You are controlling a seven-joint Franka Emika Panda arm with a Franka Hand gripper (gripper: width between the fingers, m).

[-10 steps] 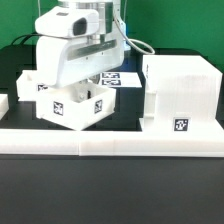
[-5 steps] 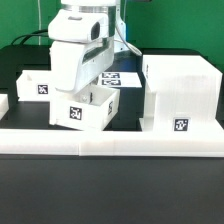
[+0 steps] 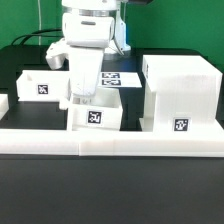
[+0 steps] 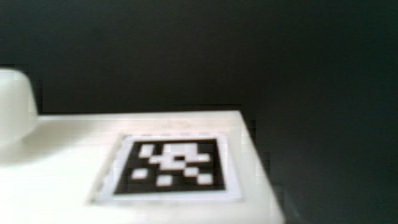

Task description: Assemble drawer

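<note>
My gripper is shut on the back wall of a small shallow white box with a tag on its front. The box sits low by the border rail, just at the exterior view's left of the large cube-like housing, a small gap between them. A second small box lies at the exterior view's left. In the wrist view a white face with a black-and-white tag fills the lower part over the black table; my fingertips do not show there.
The long low white border rail runs along the front. The marker board lies behind the held box, partly hidden by the arm. A small white piece shows at the far edge on the exterior view's left.
The arm has turned the small box nearly in place, square to the rail.
</note>
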